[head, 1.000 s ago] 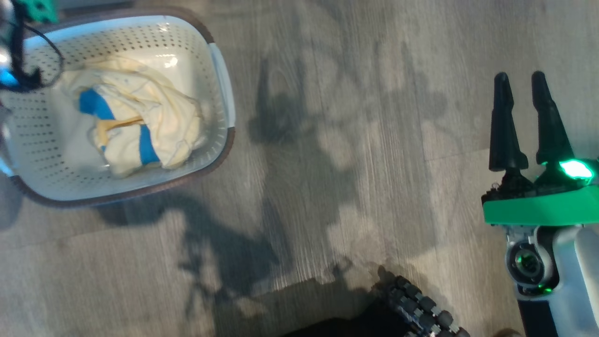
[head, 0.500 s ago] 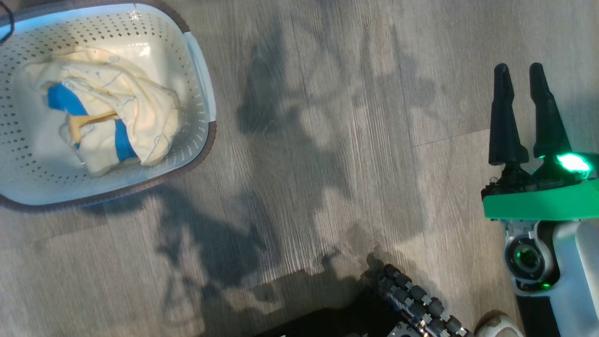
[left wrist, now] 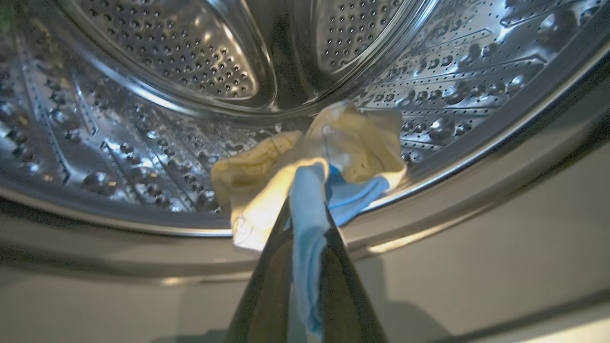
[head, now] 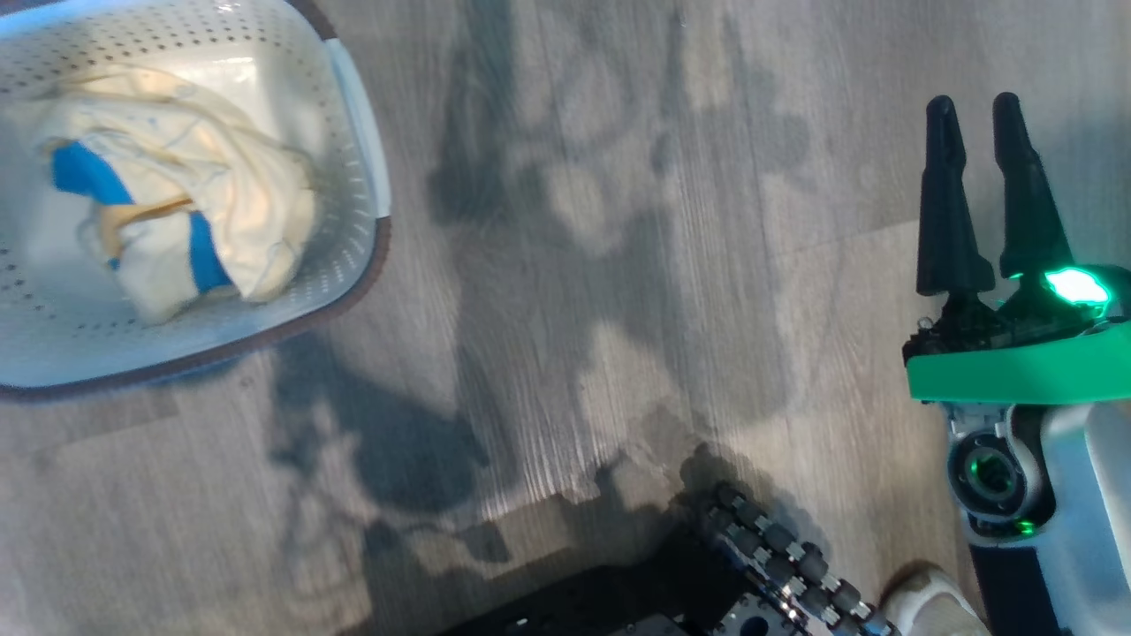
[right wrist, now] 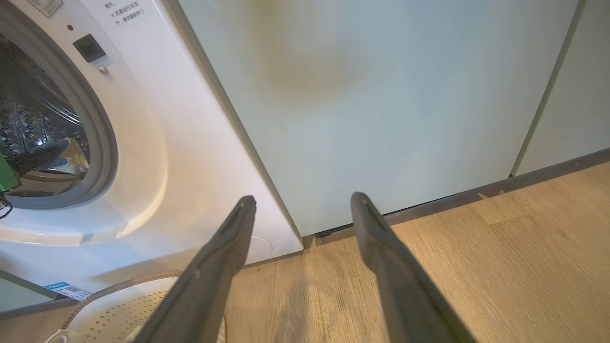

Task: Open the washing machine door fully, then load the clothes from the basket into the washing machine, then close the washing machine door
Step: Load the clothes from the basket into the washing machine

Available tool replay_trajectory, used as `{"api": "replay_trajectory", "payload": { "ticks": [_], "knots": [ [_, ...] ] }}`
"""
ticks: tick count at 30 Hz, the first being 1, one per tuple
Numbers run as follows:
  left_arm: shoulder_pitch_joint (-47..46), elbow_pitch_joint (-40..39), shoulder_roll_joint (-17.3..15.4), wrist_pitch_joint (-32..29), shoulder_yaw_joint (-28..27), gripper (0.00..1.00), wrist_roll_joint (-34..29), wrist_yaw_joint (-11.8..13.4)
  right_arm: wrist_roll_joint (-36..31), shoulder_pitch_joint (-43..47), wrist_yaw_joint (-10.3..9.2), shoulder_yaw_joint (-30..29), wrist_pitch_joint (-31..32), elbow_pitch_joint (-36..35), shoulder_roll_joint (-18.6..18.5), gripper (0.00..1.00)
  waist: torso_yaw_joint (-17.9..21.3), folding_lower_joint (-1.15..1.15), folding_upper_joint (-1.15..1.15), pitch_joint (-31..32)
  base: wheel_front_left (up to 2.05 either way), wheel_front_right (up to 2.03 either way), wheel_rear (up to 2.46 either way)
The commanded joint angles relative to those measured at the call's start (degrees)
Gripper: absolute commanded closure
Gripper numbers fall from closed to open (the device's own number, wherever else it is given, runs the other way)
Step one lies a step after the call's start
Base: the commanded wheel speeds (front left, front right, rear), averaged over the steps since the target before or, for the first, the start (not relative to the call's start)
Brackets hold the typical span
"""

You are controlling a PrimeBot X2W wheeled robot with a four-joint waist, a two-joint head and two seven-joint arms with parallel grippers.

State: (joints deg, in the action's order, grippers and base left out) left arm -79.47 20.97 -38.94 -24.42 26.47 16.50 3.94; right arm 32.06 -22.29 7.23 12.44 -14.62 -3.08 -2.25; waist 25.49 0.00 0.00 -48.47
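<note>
My left gripper [left wrist: 307, 200] is shut on a blue strip of the clothes [left wrist: 352, 143], a cream and blue bundle lying on the lower lip of the washing machine's steel drum [left wrist: 190, 62]. More cream and blue clothes [head: 230, 203] lie in the basket [head: 362, 265] at the head view's upper left. My right gripper [head: 974, 106] hangs open and holds nothing over the floor at the far right. Its fingers [right wrist: 303, 199] point at the seam between the washing machine [right wrist: 157, 143] and a cabinet. The washing machine door is out of view.
A pale teal cabinet [right wrist: 381, 95] stands right of the machine, with a dark plinth along the wood floor [right wrist: 524, 247]. The basket's rim [right wrist: 119, 290] sits below the machine's front. My dark wheeled base [head: 778, 556] and a pale shoe tip [head: 928, 605] lie at the bottom.
The head camera has swung, so the basket now sits farther left and higher in the picture. The left arm's cables at the basket's corner have left it. The right gripper stays open.
</note>
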Motion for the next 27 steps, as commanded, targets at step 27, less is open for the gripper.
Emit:
{"api": "replay_trajectory", "payload": {
  "ticks": [27],
  "knots": [
    [-23.2, 16.2, 2.0, 11.8, 4.1, 1.00, -8.3, -3.8, 2.2, 4.2, 0.25, 2.3, -0.4, -5.0, -0.6, 0.00, 3.8, 0.00, 0.00, -5.5, 0.00, 0.00, 0.00]
  ]
}}
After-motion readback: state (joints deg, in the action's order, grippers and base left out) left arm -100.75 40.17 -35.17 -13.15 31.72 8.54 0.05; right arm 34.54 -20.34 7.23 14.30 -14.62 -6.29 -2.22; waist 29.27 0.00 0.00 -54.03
